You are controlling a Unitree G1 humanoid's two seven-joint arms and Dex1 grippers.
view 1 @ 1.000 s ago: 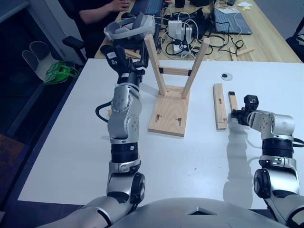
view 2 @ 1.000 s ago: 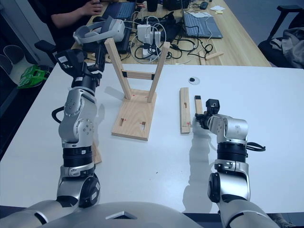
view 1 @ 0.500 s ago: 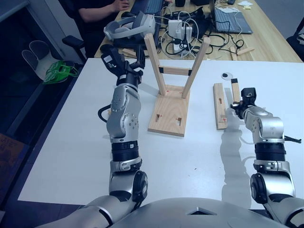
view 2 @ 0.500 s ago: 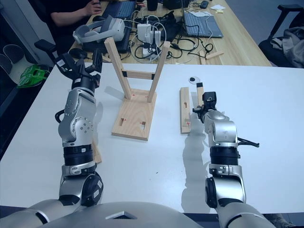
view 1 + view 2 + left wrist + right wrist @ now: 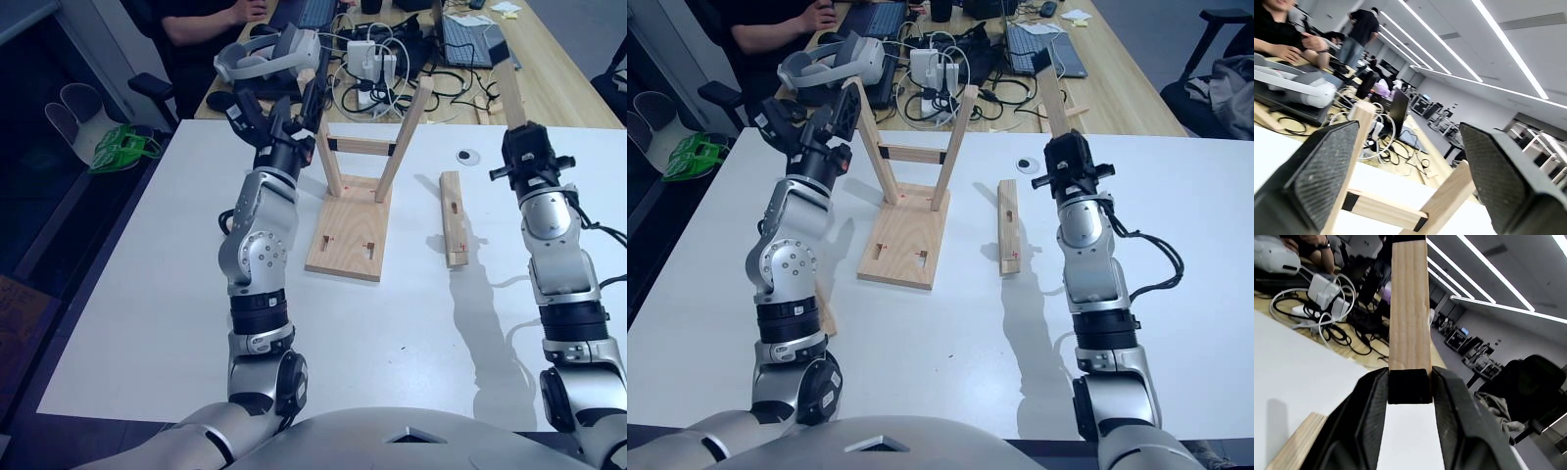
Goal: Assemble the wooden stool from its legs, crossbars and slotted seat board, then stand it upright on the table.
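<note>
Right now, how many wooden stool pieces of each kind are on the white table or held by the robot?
Seat board: 1
Legs: 3, two standing, one lying flat
Crossbars: 2, one fitted, one in the right fingers
Half-hidden piece, kind unclear: 1
Total: 7

The seat board (image 5: 348,235) is showing pale wood with tiny red marks. The fitted crossbar (image 5: 364,147) is wearing black ends, and so is the grained, honey-coloured held crossbar (image 5: 1050,88) in the black right gripper (image 5: 1409,378). The left gripper (image 5: 1410,181) is showing black, finely dotted pads (image 5: 1327,176). The table (image 5: 157,274) is gleaming white.
</note>
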